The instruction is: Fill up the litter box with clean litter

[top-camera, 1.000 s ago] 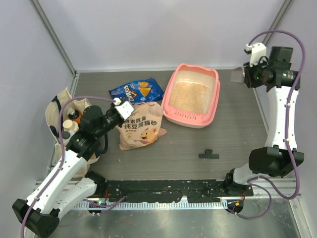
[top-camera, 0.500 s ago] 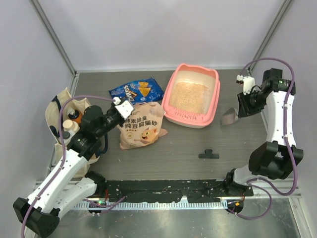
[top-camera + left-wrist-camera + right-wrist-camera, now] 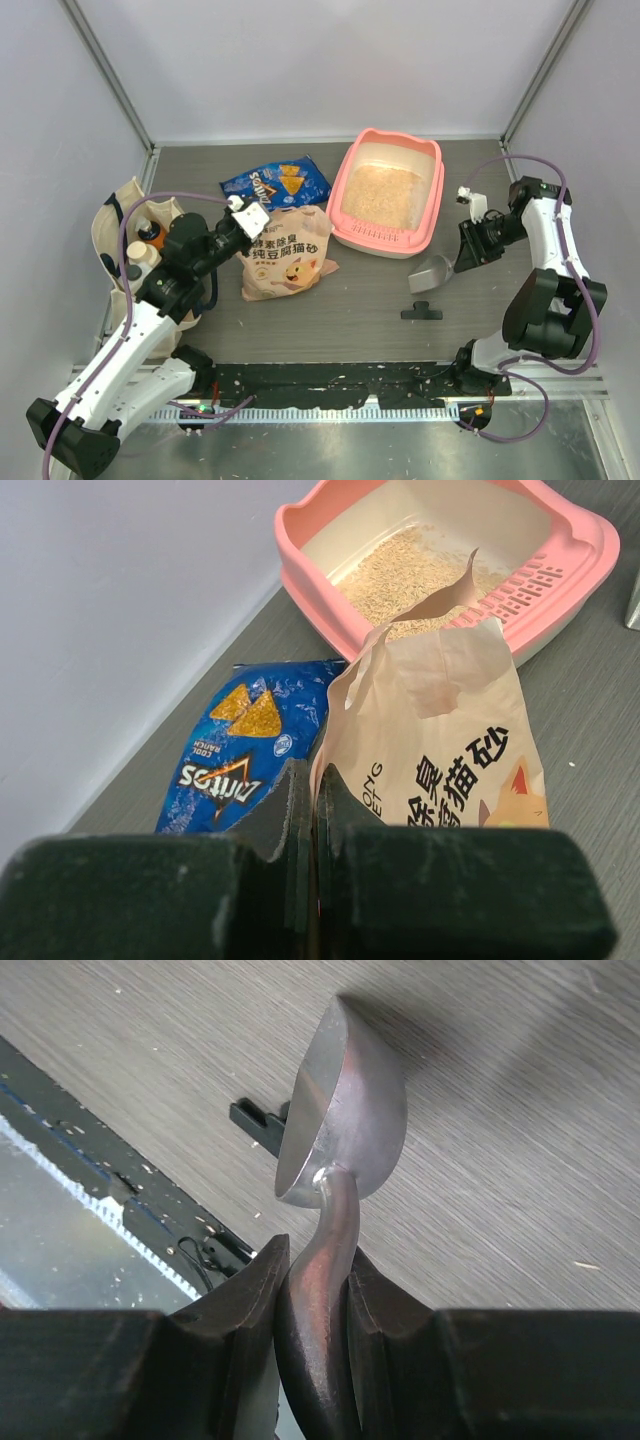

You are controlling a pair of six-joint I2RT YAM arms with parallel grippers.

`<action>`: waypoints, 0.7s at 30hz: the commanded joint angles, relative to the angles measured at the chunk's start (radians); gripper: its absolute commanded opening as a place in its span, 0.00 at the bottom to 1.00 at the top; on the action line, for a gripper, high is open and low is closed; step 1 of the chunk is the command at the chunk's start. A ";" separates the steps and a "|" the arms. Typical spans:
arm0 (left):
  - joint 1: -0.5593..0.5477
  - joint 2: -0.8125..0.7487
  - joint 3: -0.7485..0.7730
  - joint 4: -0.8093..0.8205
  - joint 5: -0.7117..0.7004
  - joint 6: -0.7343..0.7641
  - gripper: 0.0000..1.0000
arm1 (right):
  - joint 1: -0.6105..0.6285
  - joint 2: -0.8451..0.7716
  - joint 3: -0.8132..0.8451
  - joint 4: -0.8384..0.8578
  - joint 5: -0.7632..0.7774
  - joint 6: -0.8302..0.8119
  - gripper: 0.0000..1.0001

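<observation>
The pink litter box (image 3: 378, 236) sits at the back centre with clean litter (image 3: 385, 195) spread across its floor. The left wrist view shows its rim (image 3: 585, 555) and the beige granules (image 3: 400, 575). The beige cat-printed litter bag (image 3: 290, 255) lies left of the box with its top torn open (image 3: 450, 710). My left gripper (image 3: 255, 226) is shut on the bag's upper edge (image 3: 314, 775). My right gripper (image 3: 462, 256) hangs low, right of the box, shut on the handle of a metal scoop (image 3: 430, 272). The scoop's bowl (image 3: 345, 1110) is just above the table and looks empty.
A blue Doritos bag (image 3: 277, 183) lies behind the litter bag (image 3: 235, 740). A cream tote bag (image 3: 125, 225) with bottles stands at the left wall. A black clip (image 3: 421, 312) lies on the table near the scoop (image 3: 255, 1120). Walls enclose three sides.
The right arm swung down from high at the back right to low beside the litter box, bringing the scoop close to the table. The left arm and the bag stayed put.
</observation>
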 commanded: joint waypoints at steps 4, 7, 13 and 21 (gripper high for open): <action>-0.012 -0.022 0.023 0.189 0.018 -0.003 0.00 | -0.018 0.043 -0.033 -0.136 -0.026 -0.081 0.26; -0.012 -0.020 0.024 0.184 0.020 -0.006 0.00 | -0.027 0.026 -0.027 -0.067 0.028 -0.035 0.35; -0.012 -0.011 0.027 0.183 0.035 -0.031 0.00 | -0.048 -0.009 -0.032 0.105 0.220 0.021 0.55; -0.010 0.008 0.051 0.173 0.024 -0.066 0.00 | -0.073 -0.039 0.055 0.123 0.128 0.010 0.84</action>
